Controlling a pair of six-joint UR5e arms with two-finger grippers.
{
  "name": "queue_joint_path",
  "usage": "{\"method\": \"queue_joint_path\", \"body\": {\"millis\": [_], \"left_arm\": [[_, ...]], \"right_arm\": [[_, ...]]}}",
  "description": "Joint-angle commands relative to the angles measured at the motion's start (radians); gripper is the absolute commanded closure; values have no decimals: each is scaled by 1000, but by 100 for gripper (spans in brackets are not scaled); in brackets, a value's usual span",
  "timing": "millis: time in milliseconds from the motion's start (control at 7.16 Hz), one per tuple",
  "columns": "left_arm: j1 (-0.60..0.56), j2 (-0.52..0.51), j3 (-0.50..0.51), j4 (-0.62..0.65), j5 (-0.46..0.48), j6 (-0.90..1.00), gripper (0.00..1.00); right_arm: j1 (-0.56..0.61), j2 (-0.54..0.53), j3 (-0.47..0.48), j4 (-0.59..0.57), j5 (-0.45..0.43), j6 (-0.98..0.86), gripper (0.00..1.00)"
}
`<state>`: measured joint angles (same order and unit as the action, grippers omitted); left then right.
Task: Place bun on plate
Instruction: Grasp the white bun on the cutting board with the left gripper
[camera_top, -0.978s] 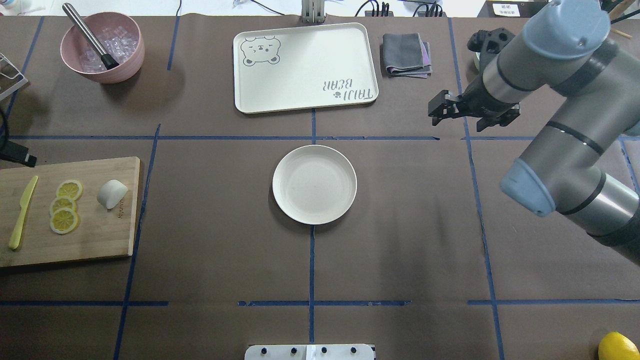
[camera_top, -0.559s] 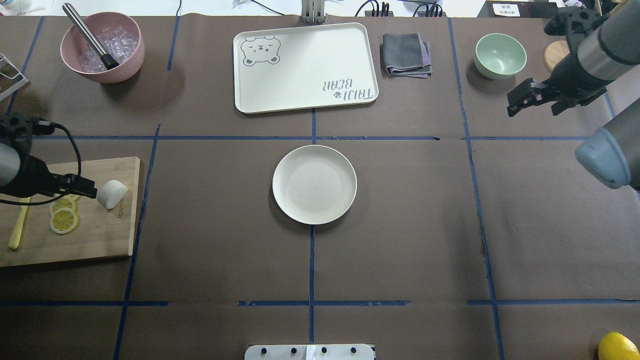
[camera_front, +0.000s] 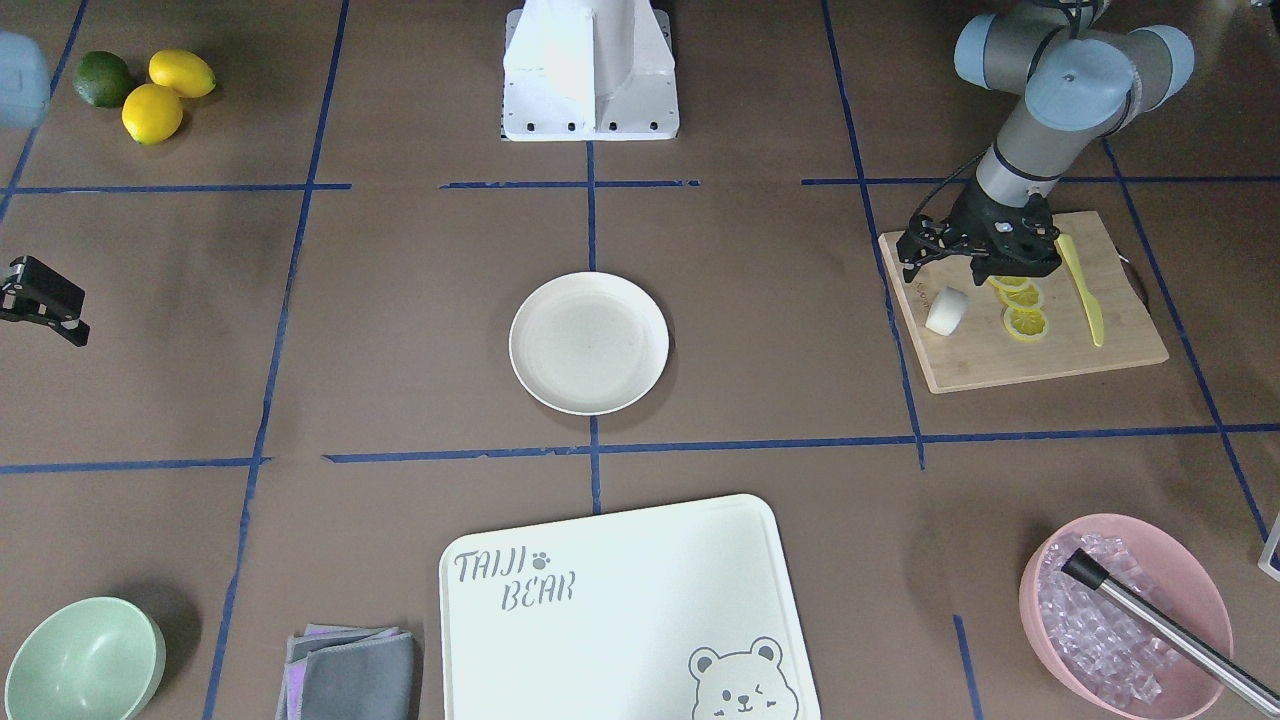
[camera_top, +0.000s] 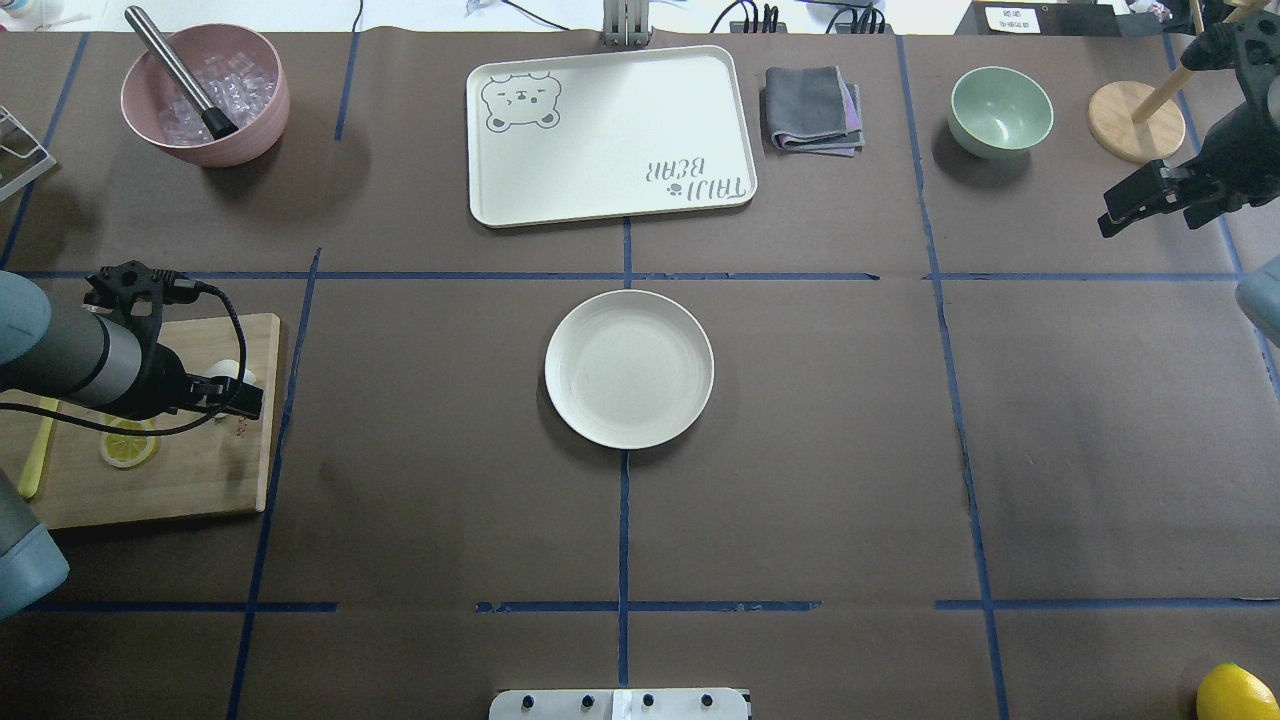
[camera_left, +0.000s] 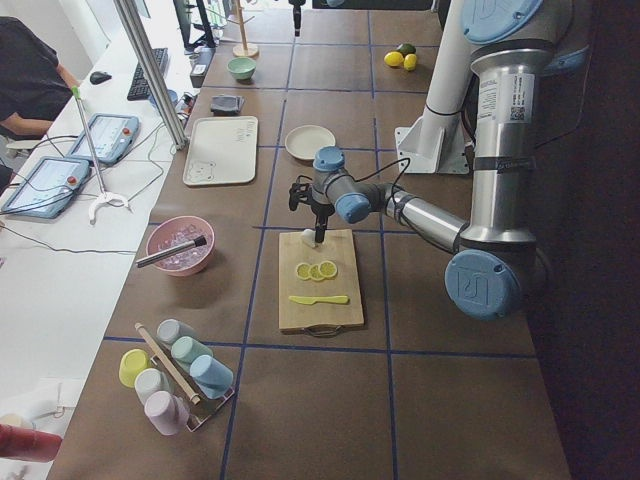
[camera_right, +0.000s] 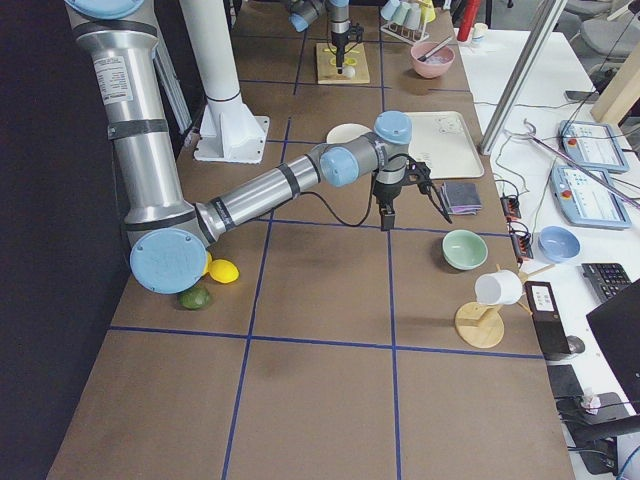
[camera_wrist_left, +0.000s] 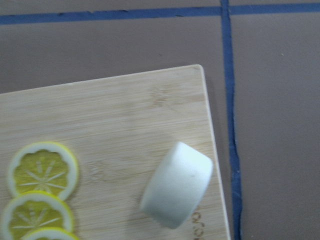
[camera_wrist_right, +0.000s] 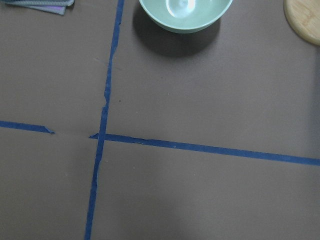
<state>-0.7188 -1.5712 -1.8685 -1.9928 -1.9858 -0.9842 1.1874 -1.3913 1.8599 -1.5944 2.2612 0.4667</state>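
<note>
The left fingers (camera_top: 240, 398) are seen spread apart and pointed down over the board (camera_front: 1000, 365), above the corner where the bun (camera_wrist_left: 177, 185) lies. Nothing is clamped between them. The bun is left free on the wood, resting on its rounded side with a flat end turned toward the board's corner, close to the edge that faces the plate (camera_top: 629, 369). Whether a fingertip is touching it cannot be told from the side views. In the left wrist view the whole bun is shown with no finger around it.

Just beside the bun a row of overlapping lemon slices (camera_wrist_left: 42, 170) is laid, and beyond them, at the board's far side, a yellow-green knife (camera_front: 1085, 290) is set.

The plate is found at the middle of the surface (camera_top: 800, 450), upright and bare, well apart from the board.

The right fingers (camera_top: 1120, 213) are also held apart, gripping nothing. They are kept above bare surface at the opposite end, near a green bowl (camera_top: 1000, 110) and far from both plate and bun.
</note>
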Motion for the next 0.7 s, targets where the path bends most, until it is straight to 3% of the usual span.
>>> {"method": "queue_joint_path", "body": {"millis": [0,559], "left_arm": [[1,-3,14,3,-1,25,2],[-8,-38,63,2,1,60,3]], "right_arm": [[4,-3,-1,1,1,-3,0],[4,-6,-1,2,-3,-2,0]]}}
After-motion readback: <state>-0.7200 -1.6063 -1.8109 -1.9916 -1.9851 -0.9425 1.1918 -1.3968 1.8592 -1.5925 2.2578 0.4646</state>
